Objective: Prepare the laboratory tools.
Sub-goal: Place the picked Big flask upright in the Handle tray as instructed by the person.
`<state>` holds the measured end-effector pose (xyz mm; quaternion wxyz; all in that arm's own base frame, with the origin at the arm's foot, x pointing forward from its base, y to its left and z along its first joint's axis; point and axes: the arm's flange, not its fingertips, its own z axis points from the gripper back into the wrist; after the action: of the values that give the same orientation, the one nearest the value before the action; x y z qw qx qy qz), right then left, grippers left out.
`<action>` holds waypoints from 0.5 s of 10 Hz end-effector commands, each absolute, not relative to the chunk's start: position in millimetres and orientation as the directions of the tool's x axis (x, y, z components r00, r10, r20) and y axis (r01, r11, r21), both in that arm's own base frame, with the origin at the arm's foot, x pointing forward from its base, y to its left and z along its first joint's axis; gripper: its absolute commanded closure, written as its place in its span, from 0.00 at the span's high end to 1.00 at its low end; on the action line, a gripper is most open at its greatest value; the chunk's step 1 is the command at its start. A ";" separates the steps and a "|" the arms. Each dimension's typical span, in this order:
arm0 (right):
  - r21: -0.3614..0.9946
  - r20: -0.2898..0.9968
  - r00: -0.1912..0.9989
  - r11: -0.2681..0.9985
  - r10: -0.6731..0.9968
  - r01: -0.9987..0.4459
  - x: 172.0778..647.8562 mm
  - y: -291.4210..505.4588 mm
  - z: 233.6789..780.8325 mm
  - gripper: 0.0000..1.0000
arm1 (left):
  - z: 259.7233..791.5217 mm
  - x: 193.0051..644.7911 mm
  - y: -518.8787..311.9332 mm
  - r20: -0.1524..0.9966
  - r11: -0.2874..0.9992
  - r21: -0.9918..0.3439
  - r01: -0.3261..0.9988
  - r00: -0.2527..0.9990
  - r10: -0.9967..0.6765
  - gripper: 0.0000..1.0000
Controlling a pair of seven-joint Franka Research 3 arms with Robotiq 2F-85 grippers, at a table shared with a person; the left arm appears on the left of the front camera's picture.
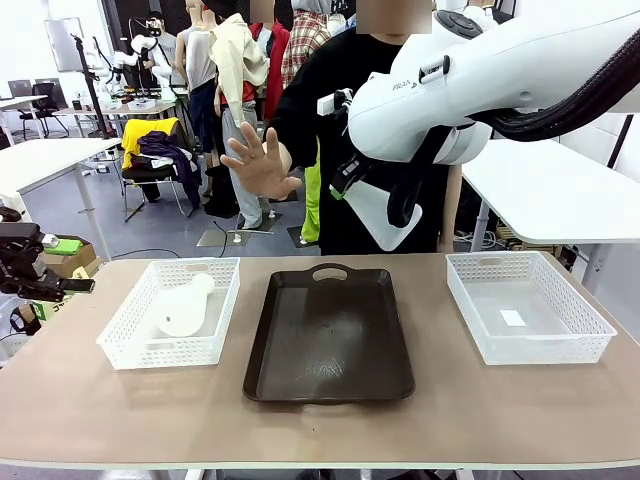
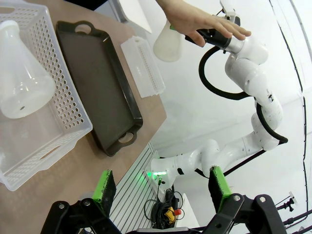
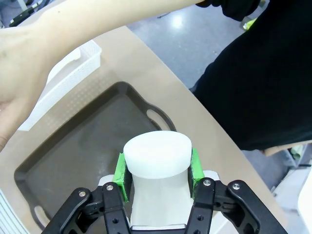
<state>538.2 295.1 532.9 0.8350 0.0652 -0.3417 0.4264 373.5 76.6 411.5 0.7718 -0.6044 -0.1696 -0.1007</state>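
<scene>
One translucent white conical flask [image 1: 185,308] lies on its side in the left white mesh basket [image 1: 125,345], also seen as the flask [image 2: 22,83] in the left wrist view. My right gripper [image 3: 157,175] is shut on the neck of a second flask [image 3: 157,158], held high above the dark tray [image 3: 83,156]. From the front, that flask [image 1: 385,220] hangs in front of the person's torso under my right gripper [image 1: 348,180]. The person's open hand [image 1: 260,160] is raised next to it. My left gripper [image 2: 161,187] stands open and empty beyond the table's left end, seen as the gripper [image 1: 35,268].
A dark brown tray [image 1: 330,335] lies at the table's middle. The right white mesh basket [image 1: 530,305] holds just a small label. The person's forearm [image 3: 48,34] crosses above the tray. Bare tabletop [image 1: 320,430] runs along the near edge.
</scene>
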 end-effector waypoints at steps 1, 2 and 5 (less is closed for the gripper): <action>-0.182 0.627 0.403 0.628 0.667 -0.756 538.0 295.0 533.3 0.00 | 413.5 373.9 76.8 0.391 0.235 -0.900 0.368 0.918 0.061 1.00; -0.182 0.627 0.403 0.628 0.667 -0.756 538.0 295.0 533.3 0.00 | 413.5 373.9 76.8 0.391 0.235 -0.900 0.368 0.918 0.061 1.00; -0.182 0.627 0.403 0.628 0.667 -0.756 538.0 295.0 533.3 0.00 | 413.5 373.9 76.8 0.391 0.235 -0.900 0.368 0.918 0.061 1.00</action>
<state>538.2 295.1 532.9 0.8350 0.0652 -0.3417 0.4264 373.5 76.6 411.5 0.7718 -0.6044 -0.1696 -0.1007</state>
